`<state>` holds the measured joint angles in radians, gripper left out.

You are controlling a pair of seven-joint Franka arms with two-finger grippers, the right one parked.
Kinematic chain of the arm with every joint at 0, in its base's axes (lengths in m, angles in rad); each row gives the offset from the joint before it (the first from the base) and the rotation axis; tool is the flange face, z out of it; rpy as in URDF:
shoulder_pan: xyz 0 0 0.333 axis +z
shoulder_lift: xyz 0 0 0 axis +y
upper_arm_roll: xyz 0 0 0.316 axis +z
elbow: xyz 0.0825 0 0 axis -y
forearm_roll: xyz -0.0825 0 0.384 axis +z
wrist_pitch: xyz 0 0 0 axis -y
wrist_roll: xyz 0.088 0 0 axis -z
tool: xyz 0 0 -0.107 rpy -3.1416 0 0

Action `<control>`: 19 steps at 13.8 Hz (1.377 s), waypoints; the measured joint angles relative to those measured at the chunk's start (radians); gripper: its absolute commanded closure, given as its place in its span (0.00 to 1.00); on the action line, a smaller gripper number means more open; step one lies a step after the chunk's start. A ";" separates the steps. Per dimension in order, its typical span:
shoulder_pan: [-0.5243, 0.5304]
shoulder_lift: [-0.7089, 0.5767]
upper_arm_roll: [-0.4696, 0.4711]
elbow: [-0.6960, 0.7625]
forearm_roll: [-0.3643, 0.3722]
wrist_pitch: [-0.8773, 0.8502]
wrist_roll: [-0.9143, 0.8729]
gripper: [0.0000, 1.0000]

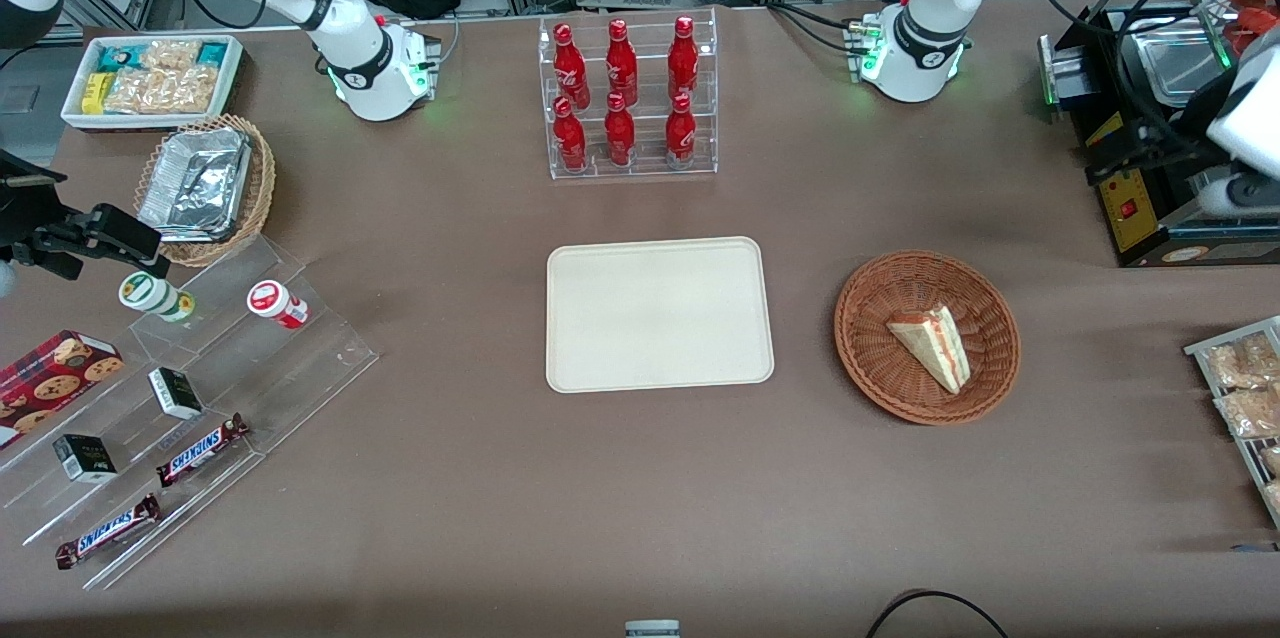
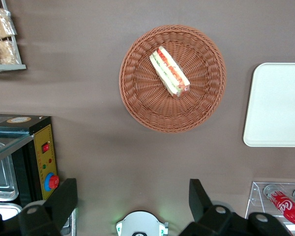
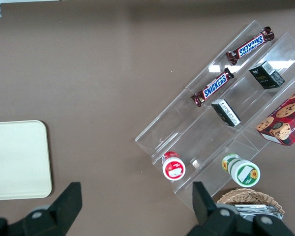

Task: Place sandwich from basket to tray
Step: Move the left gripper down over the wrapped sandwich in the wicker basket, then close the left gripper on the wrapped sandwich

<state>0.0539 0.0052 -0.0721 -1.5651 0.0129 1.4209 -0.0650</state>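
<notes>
Sandwich [image 1: 930,346] sits in the basket [image 1: 880,298], filling side up, so I can come straight down on it. My gripper [image 2: 132,201] hangs high above the surface with fingers [image 2: 64,199] spread wide, holding nothing. Tray [image 1: 660,313] lies just beside the basket toward the parked arm's end — bare path between. Bottle rack [image 1: 632,98] and black machine [image 1: 1150,188] stand well apart from that path.

Even overhead light, soft shadows (glare on the acrylic shelf [image 3: 221,118]); all views sharp.
</notes>
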 measured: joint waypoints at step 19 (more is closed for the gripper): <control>-0.105 0.183 -0.005 -0.542 -0.005 0.852 -0.459 0.00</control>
<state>-0.0513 0.1884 -0.0775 -2.1073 0.0081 2.2727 -0.5244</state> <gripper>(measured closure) 0.000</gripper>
